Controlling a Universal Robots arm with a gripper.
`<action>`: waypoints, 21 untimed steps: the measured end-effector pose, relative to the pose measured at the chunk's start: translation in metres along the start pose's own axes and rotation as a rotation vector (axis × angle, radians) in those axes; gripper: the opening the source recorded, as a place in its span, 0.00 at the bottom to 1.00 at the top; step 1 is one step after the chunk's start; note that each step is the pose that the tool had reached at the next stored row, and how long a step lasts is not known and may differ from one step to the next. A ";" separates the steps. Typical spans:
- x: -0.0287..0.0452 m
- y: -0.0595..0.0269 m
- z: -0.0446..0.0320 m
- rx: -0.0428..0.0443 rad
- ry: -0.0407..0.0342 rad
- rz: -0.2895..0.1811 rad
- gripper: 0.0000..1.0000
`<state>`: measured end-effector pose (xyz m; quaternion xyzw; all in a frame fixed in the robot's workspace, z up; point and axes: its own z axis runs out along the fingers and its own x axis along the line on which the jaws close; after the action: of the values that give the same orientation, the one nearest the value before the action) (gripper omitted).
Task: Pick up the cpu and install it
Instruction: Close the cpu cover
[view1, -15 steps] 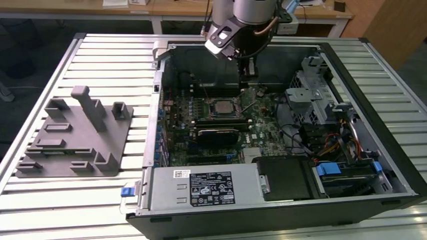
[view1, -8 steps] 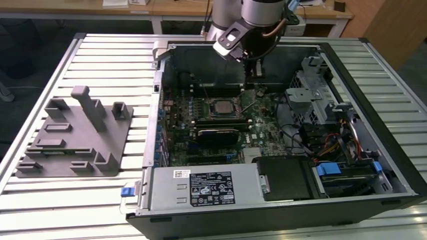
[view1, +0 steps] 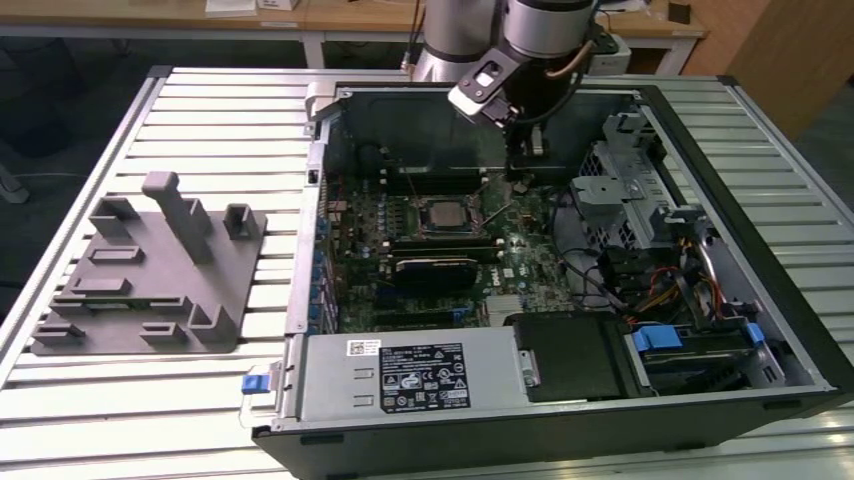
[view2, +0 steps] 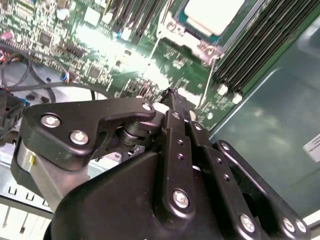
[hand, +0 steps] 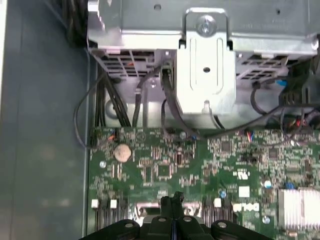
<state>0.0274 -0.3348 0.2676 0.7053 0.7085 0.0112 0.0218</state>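
The cpu (view1: 445, 212) lies inside the socket frame (view1: 445, 232) on the board (view1: 400, 300), within the open case (view1: 314, 150). Its pale metal top faces up. In the second wrist view the cpu (view2: 212, 11) shows as a bright square bordered by the frame (view2: 192, 42). It sits well apart from the grey tray (view1: 147, 290), which stands on the slatted surface (view1: 200, 120) to the exterior view's left of the case.

The tool (view1: 518, 165) hangs inside the case over the board, near the socket on the exterior view's right. Both wrist views show its fingers pressed together with nothing between them: the tips meet above the board in the second wrist view (view2: 172, 94) and in the first wrist view (hand: 172, 199).

Judging from this, the pick and the placing look done, and the step in hand seems to be securing the chip. A thin wire lever (view2: 207, 75) runs beside the frame, close ahead of the tool's tips. Whether the lever is latched cannot be told.

Any further move here would call for a slow, small motion of the closed tips. The lever is slender, and the memory slots (view2: 260, 45) lie just beside it. The tips should bear on the lever alone. They should keep off the cpu's top and the small parts around the socket, since a slip could shift the chip or scrape the board.
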 end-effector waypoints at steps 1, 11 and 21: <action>0.0000 0.0024 0.0006 0.0000 0.0001 0.000 0.11; 0.0001 0.0179 0.0118 0.0010 0.0001 0.000 0.11; 0.0002 0.0174 0.0240 0.0012 -0.0002 0.000 0.11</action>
<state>0.0459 -0.3349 0.2444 0.7053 0.7085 0.0107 0.0214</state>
